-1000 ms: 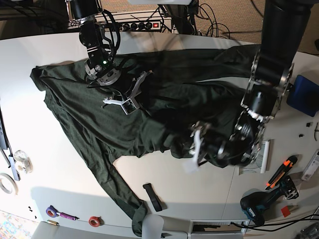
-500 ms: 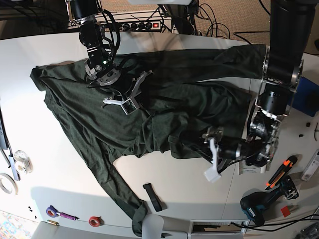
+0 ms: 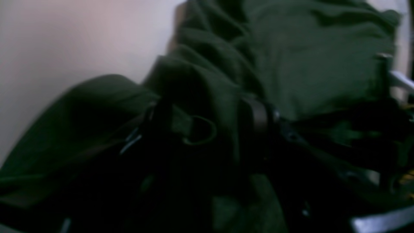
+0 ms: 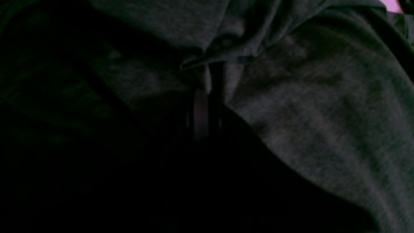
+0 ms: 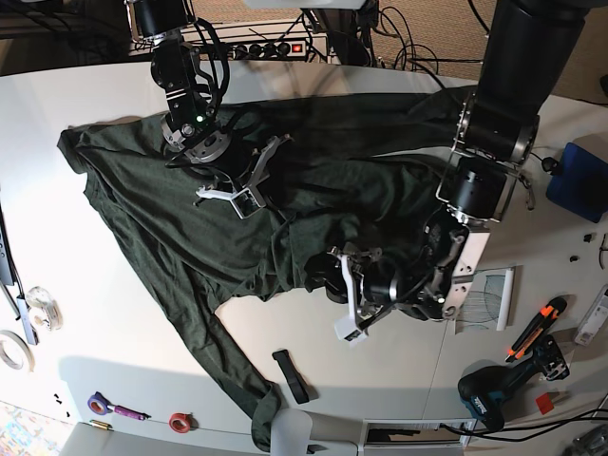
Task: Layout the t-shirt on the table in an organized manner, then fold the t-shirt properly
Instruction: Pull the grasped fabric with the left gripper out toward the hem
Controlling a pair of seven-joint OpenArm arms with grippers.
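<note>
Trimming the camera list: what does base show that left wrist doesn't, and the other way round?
Only base: the whole shirt spread out, the left arm, a drill and a black strap. Only left wrist: a close look at the bunched folds and a small loop on the cloth. Both: the dark green shirt on the white table, and the right arm's gripper.

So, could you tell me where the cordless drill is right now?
In the base view, the cordless drill lies at the bottom right, just below the orange-handled cutter and apart from the t-shirt.
</note>
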